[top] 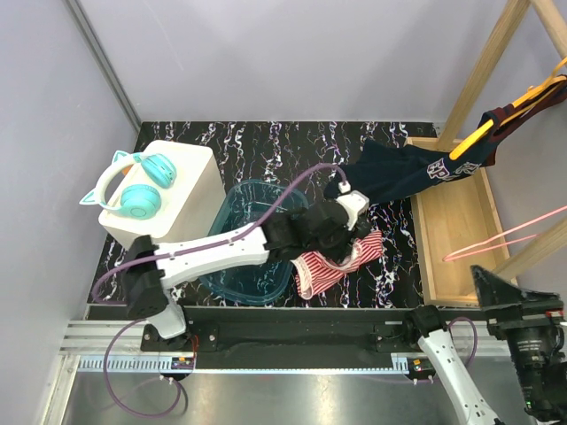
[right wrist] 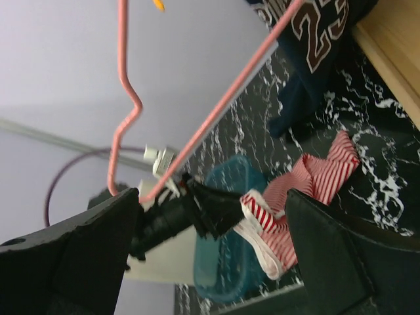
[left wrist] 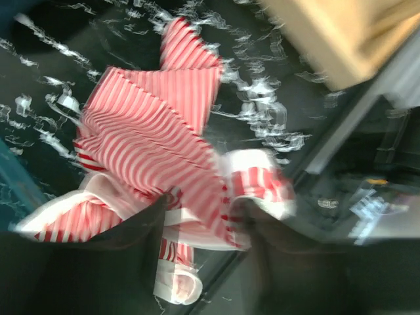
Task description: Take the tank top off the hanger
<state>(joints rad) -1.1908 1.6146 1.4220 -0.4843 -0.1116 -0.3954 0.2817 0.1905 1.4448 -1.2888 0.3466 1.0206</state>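
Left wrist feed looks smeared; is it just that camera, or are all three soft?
Left wrist: motion blur throughout, though the striped tank top is recognisable. Right wrist: pink hanger crisp, but the near gripper fingers, the left arm and the background at left soft. Top external: sharp, evenly lit.

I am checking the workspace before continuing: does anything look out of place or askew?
The striped tank top lies crumpled on the table, off any hanger. The navy jersey hangs askew from a yellow hanger, spilling over the edge of the wooden tray onto the table.

One striped tank top point(top: 341, 263), one navy jersey point(top: 399, 177), two hangers (pink hanger point(right wrist: 224, 98), yellow hanger point(top: 469, 142)), one teal tub point(top: 244, 208), one headset point(top: 142, 186)
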